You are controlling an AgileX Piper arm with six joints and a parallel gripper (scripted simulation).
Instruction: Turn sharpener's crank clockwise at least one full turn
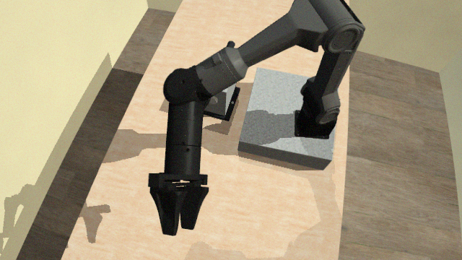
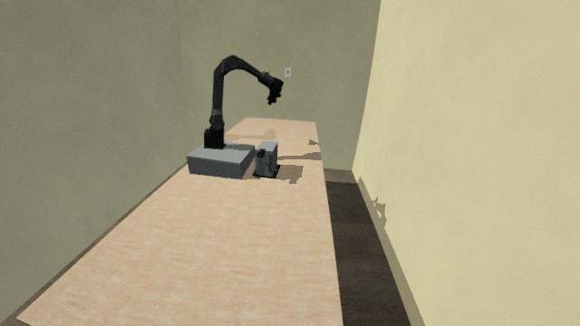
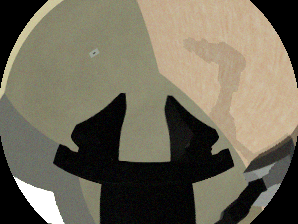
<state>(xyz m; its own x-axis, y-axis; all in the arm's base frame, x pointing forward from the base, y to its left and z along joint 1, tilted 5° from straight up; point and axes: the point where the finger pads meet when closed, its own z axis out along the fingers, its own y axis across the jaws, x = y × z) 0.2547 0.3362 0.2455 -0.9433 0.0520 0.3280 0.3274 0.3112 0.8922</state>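
The sharpener point(image 2: 268, 156) is a small grey box on a black base, standing on the table beside the arm's grey pedestal. In the top view the arm covers most of the sharpener point(image 1: 224, 102); only part of its top, its base and the dark crank handle point(image 1: 230, 44) show. In the exterior view the crank point(image 2: 264, 156) is a dark knob on the side facing the camera. My gripper point(image 1: 179, 224) point(image 2: 272, 100) point(image 3: 146, 101) is partly open and empty. It hangs high in the air, well above the sharpener and off to one side of it.
The grey pedestal block point(image 1: 278, 94) point(image 2: 217, 160) carries the arm's base right next to the sharpener. The long wooden table point(image 1: 253, 202) point(image 2: 227, 249) runs between walls, with a dark floor strip point(image 2: 358, 235) along one side.
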